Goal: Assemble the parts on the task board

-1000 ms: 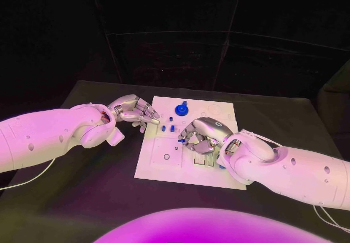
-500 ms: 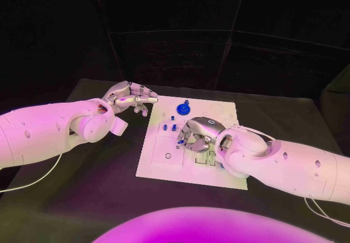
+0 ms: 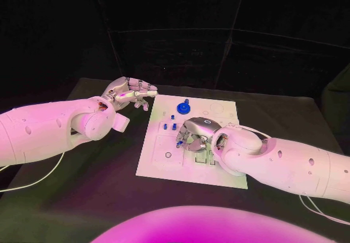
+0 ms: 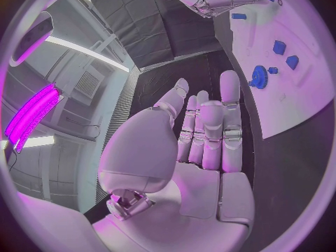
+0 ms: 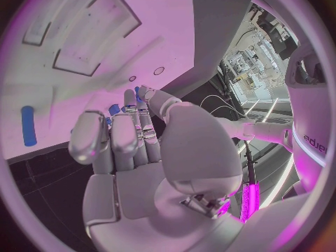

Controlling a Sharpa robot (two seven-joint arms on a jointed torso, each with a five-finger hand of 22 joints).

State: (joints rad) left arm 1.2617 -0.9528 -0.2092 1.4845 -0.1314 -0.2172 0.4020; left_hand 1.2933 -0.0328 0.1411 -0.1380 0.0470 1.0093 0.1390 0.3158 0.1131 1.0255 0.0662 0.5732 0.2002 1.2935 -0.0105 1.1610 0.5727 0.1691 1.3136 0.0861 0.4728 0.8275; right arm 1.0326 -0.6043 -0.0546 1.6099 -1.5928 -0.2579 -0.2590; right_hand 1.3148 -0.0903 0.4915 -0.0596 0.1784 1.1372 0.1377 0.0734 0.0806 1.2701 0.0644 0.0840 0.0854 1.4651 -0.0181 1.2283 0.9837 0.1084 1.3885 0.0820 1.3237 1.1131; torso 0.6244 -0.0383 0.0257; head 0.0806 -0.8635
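Near: the flat white rectangular task board [image 3: 157, 164] lies mid-table. Above its middle the right hand [image 3: 195, 135] hangs, fingers curled downward over small blue plastic pegs [image 3: 172, 127]; it holds one between its fingertips. Farther: a blue round toothed gear [image 3: 182, 108] stands on the board. Beyond the board's far-left corner, the left hand [image 3: 130, 94] is empty, fingers straight. The parts look light, stiff and slick (best pinched at the sides).
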